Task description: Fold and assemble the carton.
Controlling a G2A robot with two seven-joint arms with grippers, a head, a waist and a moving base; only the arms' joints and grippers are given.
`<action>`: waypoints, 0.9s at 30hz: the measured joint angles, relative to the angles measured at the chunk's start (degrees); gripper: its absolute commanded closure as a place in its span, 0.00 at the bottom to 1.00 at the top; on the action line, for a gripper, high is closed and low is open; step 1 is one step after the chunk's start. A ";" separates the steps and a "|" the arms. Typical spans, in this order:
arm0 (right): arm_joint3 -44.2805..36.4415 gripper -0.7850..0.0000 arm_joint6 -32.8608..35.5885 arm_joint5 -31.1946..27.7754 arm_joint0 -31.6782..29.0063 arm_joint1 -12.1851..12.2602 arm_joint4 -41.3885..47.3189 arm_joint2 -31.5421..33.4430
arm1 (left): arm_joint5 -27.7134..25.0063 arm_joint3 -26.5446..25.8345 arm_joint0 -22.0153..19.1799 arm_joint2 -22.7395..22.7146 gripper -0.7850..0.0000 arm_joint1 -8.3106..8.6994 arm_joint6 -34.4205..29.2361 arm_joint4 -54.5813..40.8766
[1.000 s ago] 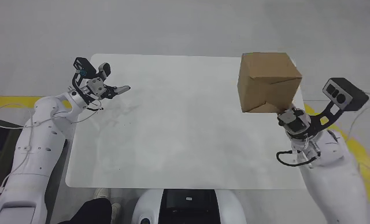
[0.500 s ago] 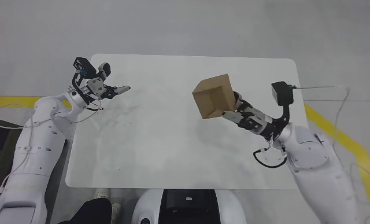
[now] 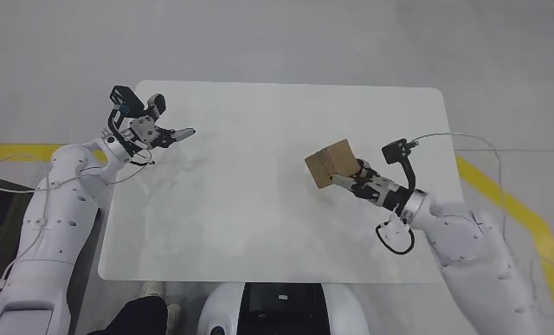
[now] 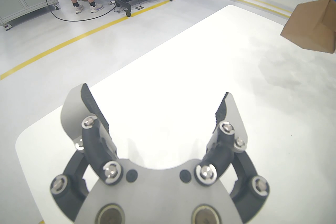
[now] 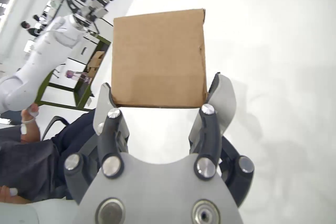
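R gripper (image 3: 353, 173) has the cardboard carton (image 3: 333, 164) clamped. In the R wrist cam I see both fingers (image 5: 220, 93) pressed against opposite sides of the box's near edge, carton (image 5: 158, 58) closed up w/ a flat brown face toward the cam and a seam down one edge. From the top cam the carton is at approx 3 o'clock from the centre of the white table (image 3: 260, 222), inside the edge, w/ the R arm coming in from 4 o'clock. In the L wrist cam the carton (image 4: 311, 26) looks tilted, one corner down, and seems to hang off the surface w/ a faint shadow under it; can't be fully sure it isn't touching.

L gripper (image 3: 183, 134) sits at approx 10 o'clock over the table's edge, well apart from the carton. Its fingers (image 4: 90, 107) are spread wide, nothing between them, L gripper (image 4: 155, 93) pointing across the tabletop toward 3 o'clock.
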 measured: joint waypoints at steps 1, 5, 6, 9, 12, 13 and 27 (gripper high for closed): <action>-0.33 1.00 0.27 1.28 -0.20 0.06 -1.52 0.08 | 0.00 0.00 0.00 0.00 0.00 0.00 0.00 0.00; -1.83 1.00 1.83 6.54 -0.98 0.36 -8.48 0.52 | 0.00 0.00 0.00 0.00 0.00 0.00 0.00 0.00; -2.26 1.00 2.37 7.77 -1.11 0.45 -10.52 0.61 | 0.00 0.00 0.00 0.00 0.00 0.00 0.00 0.00; -3.48 1.00 4.10 11.00 -1.44 0.71 -16.98 0.81 | 0.00 0.00 0.00 0.00 0.00 0.00 0.00 0.00; -3.90 1.00 5.44 12.77 -1.72 0.90 -21.33 1.17 | 0.00 0.00 0.00 0.00 0.00 0.00 0.00 0.00; -3.86 1.00 5.71 13.12 -1.80 0.93 -22.12 1.27 | 0.00 0.00 0.00 0.00 0.00 0.00 0.00 0.00; -0.52 0.56 5.01 14.70 -2.73 0.85 -23.72 2.63 | 0.00 0.00 0.00 0.00 0.00 0.00 0.00 0.00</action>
